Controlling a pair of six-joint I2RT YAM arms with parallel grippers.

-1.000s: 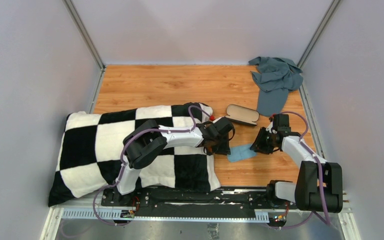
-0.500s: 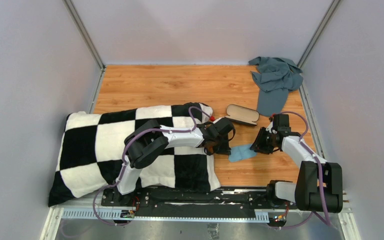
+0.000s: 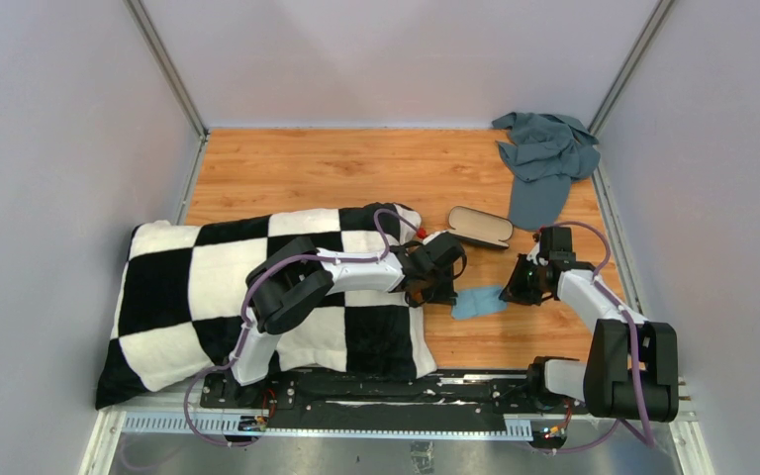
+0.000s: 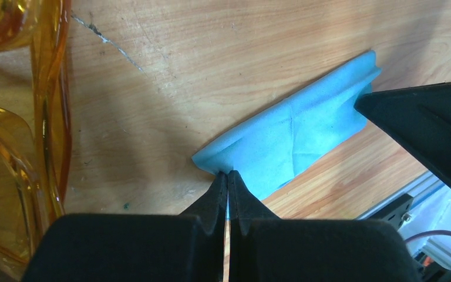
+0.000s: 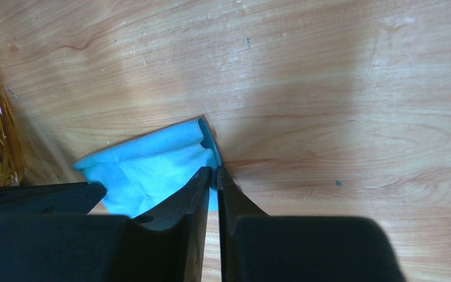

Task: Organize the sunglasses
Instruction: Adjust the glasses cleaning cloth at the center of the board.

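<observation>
You have the light-blue cloth [image 4: 293, 132] between both pairs of jaws, the left pinched shut on a corner, the right still closing, so the amber sunglasses [image 4: 59, 88], lying unheld on the worktop [image 4: 211, 59] beside your left gripper [image 4: 228, 175], wait.

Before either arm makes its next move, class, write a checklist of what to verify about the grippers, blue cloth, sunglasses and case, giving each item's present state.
1. Grip of left gripper on one corner of the blue cloth: ok, shut on it.
2. Grip of right gripper on the cloth's opposite end: not yet shut, still closing.
3. Cloth spread flat: not ok, creased and bunched.
4. Gap between sunglasses and cloth: ok, apart.
5. Opening of case: ok, open, lining facing up.
6. Cloth lifted clear: not yet, still on the worktop.
</observation>
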